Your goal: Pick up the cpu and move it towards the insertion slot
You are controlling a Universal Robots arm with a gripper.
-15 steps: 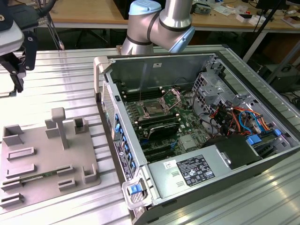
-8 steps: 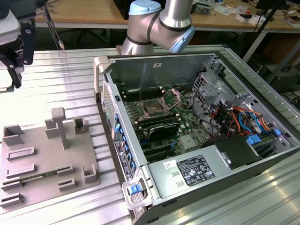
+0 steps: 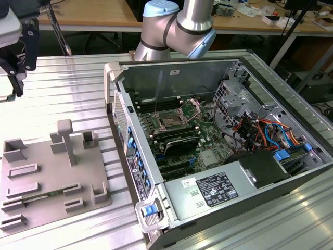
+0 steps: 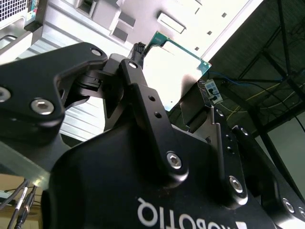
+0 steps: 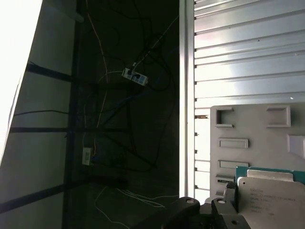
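Two fingers point(image 4: 143, 95) clamp one cpu point(image 4: 174, 62); one insertion slot point(image 3: 170, 121) sits apart.

Cpu point(image 4: 177, 59) face pale silvery-white with a green edge, hand point(image 4: 174, 78) black, tray point(image 3: 52, 167) plain grey, tabletop point(image 3: 67, 88) ribbed silver, insertion slot point(image 3: 170, 121) dark within a silver frame on green circuit board point(image 3: 203, 122).
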